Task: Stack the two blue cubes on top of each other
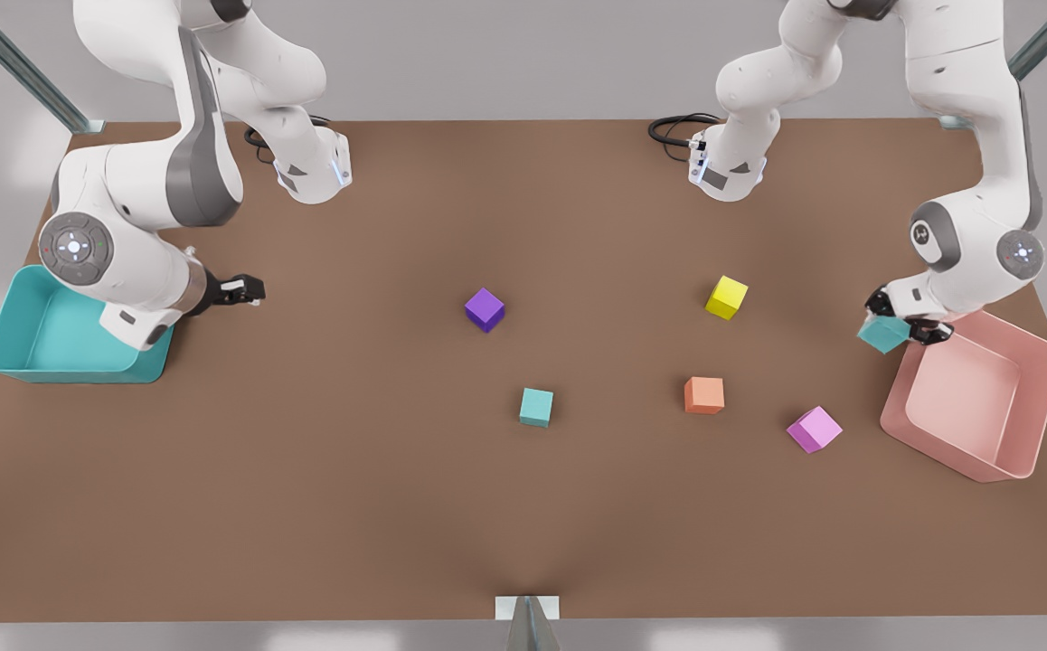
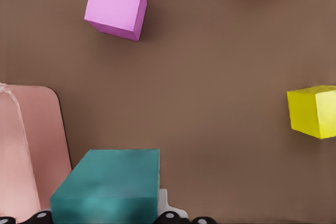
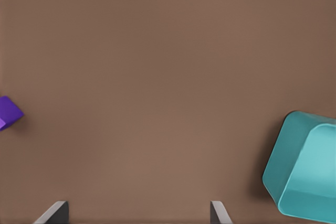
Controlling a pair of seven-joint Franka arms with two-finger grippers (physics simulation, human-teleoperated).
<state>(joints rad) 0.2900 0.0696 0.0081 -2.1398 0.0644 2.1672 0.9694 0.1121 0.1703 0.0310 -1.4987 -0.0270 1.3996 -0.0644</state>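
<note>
At the right edge of the front view, the left gripper (image 1: pixel 905 318) clenches one small matte teal cube (image 1: pixel 883 334) beside the pink bin (image 1: pixel 1030 411). The other teal cube (image 1: pixel 536 407) sits on the brown table (image 1: pixel 306 470) at frame centre (below the purple cube (image 1: pixel 485 310)). The right gripper (image 1: pixel 248 290), fingers spread, waits near the teal bin (image 1: pixel 8 316).

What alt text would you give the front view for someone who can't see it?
The left gripper holds one teal cube beside a pink bin; the other teal cube sits mid-table among coloured cubes. The open right gripper waits near a teal bin.
</note>
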